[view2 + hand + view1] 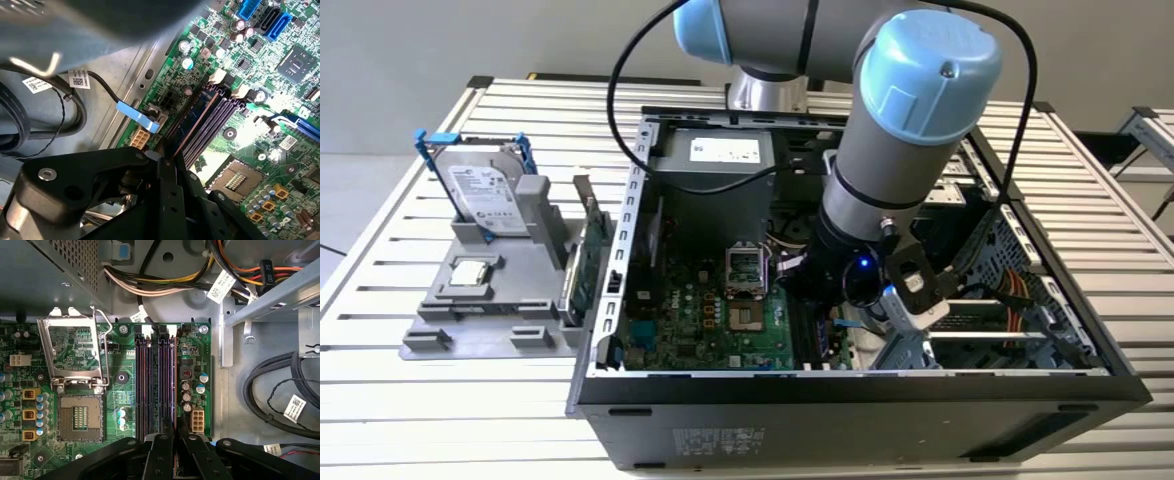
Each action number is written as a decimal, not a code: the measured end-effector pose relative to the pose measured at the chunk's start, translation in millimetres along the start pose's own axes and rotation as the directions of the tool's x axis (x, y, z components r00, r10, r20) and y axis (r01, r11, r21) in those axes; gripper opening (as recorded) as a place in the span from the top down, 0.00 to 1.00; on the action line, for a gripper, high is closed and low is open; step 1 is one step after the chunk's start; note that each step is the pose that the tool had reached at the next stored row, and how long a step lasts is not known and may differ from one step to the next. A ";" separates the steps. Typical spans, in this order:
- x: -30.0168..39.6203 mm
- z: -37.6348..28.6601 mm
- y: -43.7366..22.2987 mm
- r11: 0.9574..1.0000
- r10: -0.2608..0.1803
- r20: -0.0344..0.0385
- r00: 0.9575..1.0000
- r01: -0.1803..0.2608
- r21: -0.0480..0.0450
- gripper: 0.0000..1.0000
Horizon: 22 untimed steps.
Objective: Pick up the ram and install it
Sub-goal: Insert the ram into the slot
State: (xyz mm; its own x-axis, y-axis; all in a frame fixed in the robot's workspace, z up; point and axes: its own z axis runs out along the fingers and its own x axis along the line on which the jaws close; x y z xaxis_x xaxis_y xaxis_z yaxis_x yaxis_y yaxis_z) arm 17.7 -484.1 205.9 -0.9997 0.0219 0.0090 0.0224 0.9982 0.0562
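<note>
Tool [172, 440] is down inside the open PC case [854, 385], right over the memory slots [155, 385] on the motherboard [707, 320]. Fingers [161, 455] are close together, clamped on the ram [192, 125], a thin dark stick standing on edge in the slot nearest the edge of the board, just beside the white power connector [197, 419]. In the second wrist view the stick runs along the slot from the fingers toward the white latch clips [218, 76] at the far end; can't tell if it's fully seated. Empty CPU socket [80, 417] with its raised metal frame [75, 347] sits beside the slots.

Exterior view: arm [907, 150] reaches down into the case's middle. Grey fixture [494, 300] on the worktop [400, 400], at the exterior view's left of the case, holds a hard drive in a blue frame [480, 195] and a green card with bracket [594, 260].
</note>
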 end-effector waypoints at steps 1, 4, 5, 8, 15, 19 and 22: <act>0.0 0.4 -0.1 1.000 0.000 0.000 1.000 0.000 0.000 1.00; 0.0 1.0 -0.2 1.000 0.000 0.000 1.000 0.000 0.002 1.00; 0.0 1.1 -0.3 1.000 0.000 0.000 1.000 0.000 0.001 1.00; -0.1 1.1 -0.7 1.000 0.000 -0.001 1.000 0.000 0.001 1.00; -0.1 1.0 -1.8 1.000 0.000 -0.002 1.000 0.000 0.002 1.00; -0.1 2.9 -2.0 1.000 0.000 -0.002 1.000 0.000 0.003 1.00; -0.1 4.2 -2.1 1.000 0.000 -0.002 1.000 0.000 0.003 1.00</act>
State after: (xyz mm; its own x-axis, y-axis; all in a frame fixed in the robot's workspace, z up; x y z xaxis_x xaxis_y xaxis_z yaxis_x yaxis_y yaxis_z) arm 17.8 -486.0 201.6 -0.9997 0.0219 0.0108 0.0224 0.9983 0.0529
